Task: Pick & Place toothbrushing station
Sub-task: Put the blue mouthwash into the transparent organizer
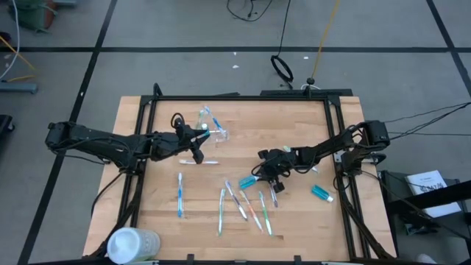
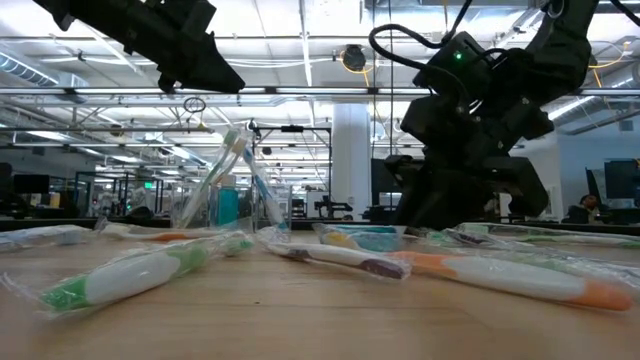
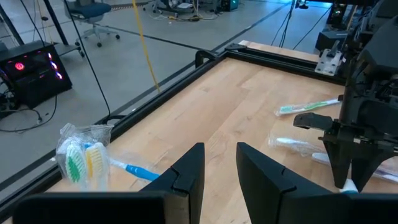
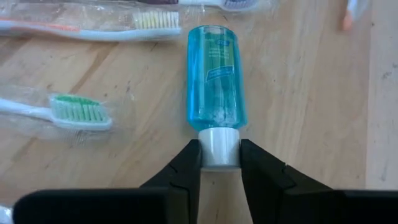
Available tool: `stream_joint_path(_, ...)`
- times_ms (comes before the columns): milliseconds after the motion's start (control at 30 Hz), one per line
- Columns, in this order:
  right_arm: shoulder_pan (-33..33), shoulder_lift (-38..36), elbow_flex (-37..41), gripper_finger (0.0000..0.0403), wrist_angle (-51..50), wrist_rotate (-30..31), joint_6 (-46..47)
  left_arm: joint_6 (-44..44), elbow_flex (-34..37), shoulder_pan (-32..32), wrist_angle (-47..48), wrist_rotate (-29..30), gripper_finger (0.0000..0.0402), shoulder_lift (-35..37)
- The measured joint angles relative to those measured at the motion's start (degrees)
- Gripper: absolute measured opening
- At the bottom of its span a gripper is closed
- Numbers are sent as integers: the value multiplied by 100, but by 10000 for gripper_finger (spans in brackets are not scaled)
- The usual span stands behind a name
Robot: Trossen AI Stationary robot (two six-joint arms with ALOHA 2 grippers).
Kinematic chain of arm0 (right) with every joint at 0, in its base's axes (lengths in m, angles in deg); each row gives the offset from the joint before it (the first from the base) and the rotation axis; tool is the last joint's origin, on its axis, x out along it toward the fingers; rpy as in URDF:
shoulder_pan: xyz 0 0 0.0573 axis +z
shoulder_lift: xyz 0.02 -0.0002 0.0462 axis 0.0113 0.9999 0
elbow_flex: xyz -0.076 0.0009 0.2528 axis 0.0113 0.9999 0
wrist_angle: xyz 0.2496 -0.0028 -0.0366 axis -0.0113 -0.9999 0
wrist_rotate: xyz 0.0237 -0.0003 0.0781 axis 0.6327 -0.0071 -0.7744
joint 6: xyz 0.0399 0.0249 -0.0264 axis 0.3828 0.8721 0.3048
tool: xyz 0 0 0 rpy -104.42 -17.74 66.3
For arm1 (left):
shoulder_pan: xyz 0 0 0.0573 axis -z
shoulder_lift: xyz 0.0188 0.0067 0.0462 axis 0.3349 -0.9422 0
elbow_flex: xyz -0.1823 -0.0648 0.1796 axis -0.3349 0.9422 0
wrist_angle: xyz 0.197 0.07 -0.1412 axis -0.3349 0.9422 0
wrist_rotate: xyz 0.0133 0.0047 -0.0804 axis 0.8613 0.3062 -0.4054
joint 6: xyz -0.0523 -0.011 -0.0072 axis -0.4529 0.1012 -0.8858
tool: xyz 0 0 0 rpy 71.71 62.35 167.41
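- Looking straight down from the high view, the right tool is seen low over the desk, at a teal mouthwash bottle just beside the scattered toothbrushes. A second teal bottle lies nearer the right edge. The left tool is held near the clear cup, where a few brushes already stand. A white container sits at the front left corner.
- Across the low view, wrapped toothbrushes lie in the foreground, with the cup behind and the right arm over the desk.
- Through the left wrist view, the left tool's fingers are shown apart and empty; the cup's bristles are near.
- Through the right wrist view, the right tool is shown clamped on the white cap of the bottle, which lies flat.
- Judged from this, the pick of the bottle is in hand; a lift and a carry to the cup would be called for next, with the grip on the cap alone liable to slip.
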Motion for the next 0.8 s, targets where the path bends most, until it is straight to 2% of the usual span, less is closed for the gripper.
stream_joint_path(233, 23, -179, 0, 79, -41, 204, -550, 0, 1, 0, -1, -31, 99, 0)
stream_joint_path(367, 79, -475, 0, 80, -48, 490, -1422, -2, 1, 0, -265, -624, 99, -3)
stream_joint_path(500, 213, -725, -2, 79, 97, 651, -3130, 116, 2, -32, -939, -1224, 99, -226)
stream_joint_path(667, 403, -728, -2, 79, 694, 1359, -5930, 594, 1, -162, -1954, -2848, 99, -760)
stream_joint_path(733, 433, -728, -2, 79, 874, 1356, -6664, 540, -18, -198, -2333, -3112, 99, -1023)
stream_joint_path(800, 440, -726, -2, 79, 1030, 1364, -6918, 454, -180, -247, -2335, -3213, 103, -1225)
